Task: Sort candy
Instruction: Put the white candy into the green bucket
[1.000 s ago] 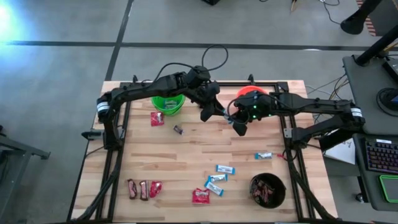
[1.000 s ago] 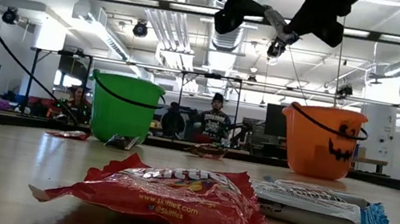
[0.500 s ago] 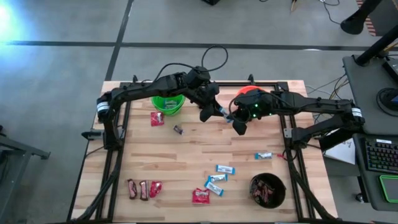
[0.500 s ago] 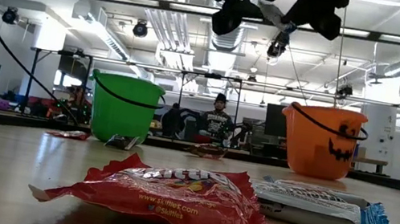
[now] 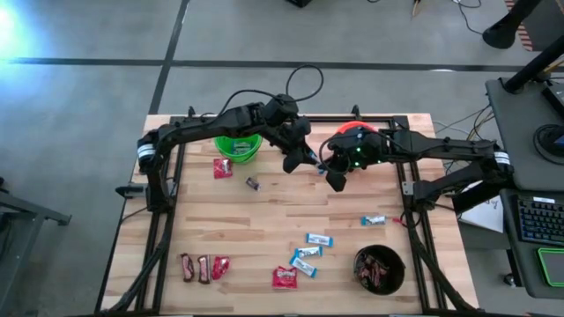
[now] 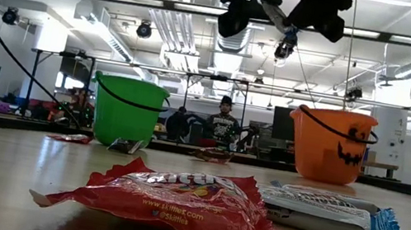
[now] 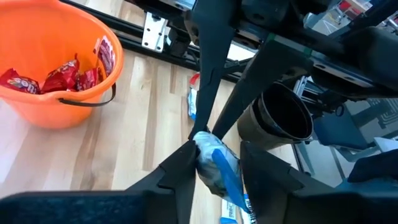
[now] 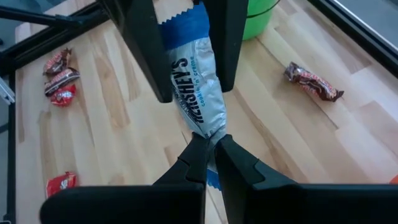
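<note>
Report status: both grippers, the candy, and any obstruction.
Left gripper and right gripper both shut on one light-blue-and-white bar, held above the table between the green bucket and orange bucket. Nothing in the way.

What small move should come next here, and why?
Probably the right gripper should open its fingers and let go. Both grippers pinch one light-blue-and-white bar in mid-air above the table, and the left gripper is shut on its other end, so the handover looks ready to finish.

Overhead and table-level cameras, plus the close left wrist camera, share the orange bucket (image 5: 354, 132).
</note>
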`<act>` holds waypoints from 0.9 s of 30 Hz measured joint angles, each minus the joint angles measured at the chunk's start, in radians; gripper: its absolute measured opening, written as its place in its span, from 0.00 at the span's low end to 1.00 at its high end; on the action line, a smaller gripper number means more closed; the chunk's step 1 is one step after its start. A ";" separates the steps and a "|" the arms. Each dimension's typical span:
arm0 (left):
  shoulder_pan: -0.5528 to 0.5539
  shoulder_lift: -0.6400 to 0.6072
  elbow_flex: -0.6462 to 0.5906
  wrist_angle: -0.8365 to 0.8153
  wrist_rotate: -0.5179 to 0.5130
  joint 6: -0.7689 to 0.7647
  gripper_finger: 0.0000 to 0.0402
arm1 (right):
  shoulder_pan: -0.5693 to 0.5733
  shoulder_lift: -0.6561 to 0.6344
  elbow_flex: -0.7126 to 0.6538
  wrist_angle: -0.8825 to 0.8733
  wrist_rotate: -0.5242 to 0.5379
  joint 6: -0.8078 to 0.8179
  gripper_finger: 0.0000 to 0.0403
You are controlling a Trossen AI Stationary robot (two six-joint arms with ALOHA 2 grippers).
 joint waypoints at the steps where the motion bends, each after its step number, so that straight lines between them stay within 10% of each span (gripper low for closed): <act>1: 0.000 0.000 0.000 0.000 0.000 0.000 0.25 | 0.000 0.002 0.003 -0.001 0.000 -0.001 0.03; 10: 0.000 -0.002 0.000 0.003 0.003 0.041 0.03 | 0.000 0.003 0.029 -0.022 -0.001 -0.012 0.03; 27: 0.000 -0.002 0.002 -0.002 0.018 0.053 0.02 | 0.000 0.003 0.030 -0.030 -0.002 -0.043 0.03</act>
